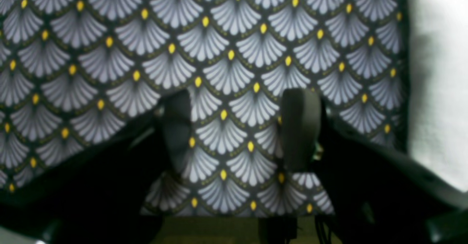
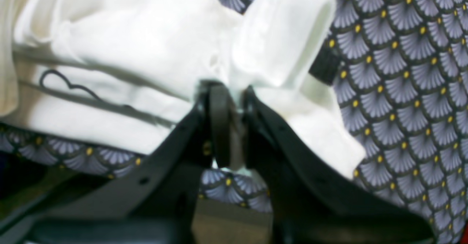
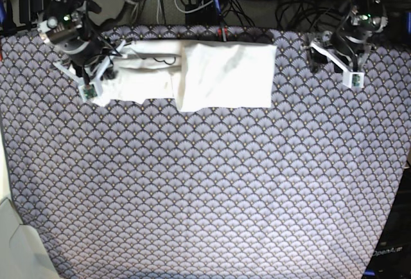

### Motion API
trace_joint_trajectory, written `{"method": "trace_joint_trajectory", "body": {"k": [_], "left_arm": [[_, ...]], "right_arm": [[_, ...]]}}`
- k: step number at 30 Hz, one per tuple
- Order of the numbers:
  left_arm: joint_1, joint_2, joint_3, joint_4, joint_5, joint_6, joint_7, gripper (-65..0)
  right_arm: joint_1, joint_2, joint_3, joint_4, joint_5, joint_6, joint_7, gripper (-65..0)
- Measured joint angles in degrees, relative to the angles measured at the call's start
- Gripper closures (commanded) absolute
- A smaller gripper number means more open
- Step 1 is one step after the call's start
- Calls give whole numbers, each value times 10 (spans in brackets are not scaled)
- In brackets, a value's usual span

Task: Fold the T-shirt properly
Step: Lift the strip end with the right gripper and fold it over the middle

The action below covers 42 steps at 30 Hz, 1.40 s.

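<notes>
Your right gripper (image 2: pixel 232 90) is clamped narrow on a bunched fold of the T-shirt (image 3: pixel 221 73), its two dark fingers (image 2: pixel 219 123) pressed close with white cloth pinched between them; in the base view that arm stands over the shirt's outer end, wrist bent down toward the cloth, at the end farthest from the other arm. Just past the fingers the fabric rises in a soft rolled tube, and beside it the cloth lies in loose stacked layers with a thin dark printed outline (image 2: pixel 69 85) showing on one of them. Your left gripper (image 1: pixel 237 127) hangs well apart from the T-shirt, jaws standing wide with nothing between them, only the tablecloth (image 3: pixel 205 195) showing through the gap; a blurred white edge of the shirt sits at the side of that wrist view. The T-shirt lies along the far edge of the tablecloth, a smooth, flat, roughly rectangular folded panel nearest the left arm and a rumpled, narrower part under the right gripper. The tablecloth is a dark fabric printed with pale fan-shaped scales and yellow dots, and it spreads wide in front of the T-shirt toward the near edge.
</notes>
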State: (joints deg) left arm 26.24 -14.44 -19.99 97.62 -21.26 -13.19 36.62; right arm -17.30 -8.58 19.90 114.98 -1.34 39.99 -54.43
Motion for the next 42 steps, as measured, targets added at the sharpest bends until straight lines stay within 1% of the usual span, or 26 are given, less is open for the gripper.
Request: {"method": "trace_joint_trajectory", "body": {"k": [3,5,10,11,19,21,24,27,29,36,42], "left_arm": [[5,0,0,0,0,0,2,-384],[6,0,0,0,0,0,5,-384],[6,0,-1,0,0,0,5,-384],[6,0,-1,0,0,1,5,-384],[6,1,-1,19,0,3,5,-384],[4,12,-2,19,2,6,4,-384],[3,23,-12,20,0,-1,5,-384],[1,30,-25,20,2,9,5,-384],[1,34,-31,20,0,-1,5,-384],[3,37,-34,23,2,1,5,-385],[12,50,-46,72,0,0,5,-388]], "right_arm": [[7,-3,-49,0,6,0,3,0],[13,-3,-67,2,17,0,5,0],[17,-2,-109,5,79,0,3,0],[17,-2,-121,5,84,0,5,0],[-1,-1,-165,5,81,-2,5,0],[-13,0,-190,5,78,-2,1,0],[-16,0,-233,4,80,-2,3,0],[-14,0,-269,0,83,-2,7,0],[-7,0,-286,-13,82,-2,6,0],[38,1,-344,-62,82,-2,6,0],[74,2,-363,-123,80,-2,7,0]]}}
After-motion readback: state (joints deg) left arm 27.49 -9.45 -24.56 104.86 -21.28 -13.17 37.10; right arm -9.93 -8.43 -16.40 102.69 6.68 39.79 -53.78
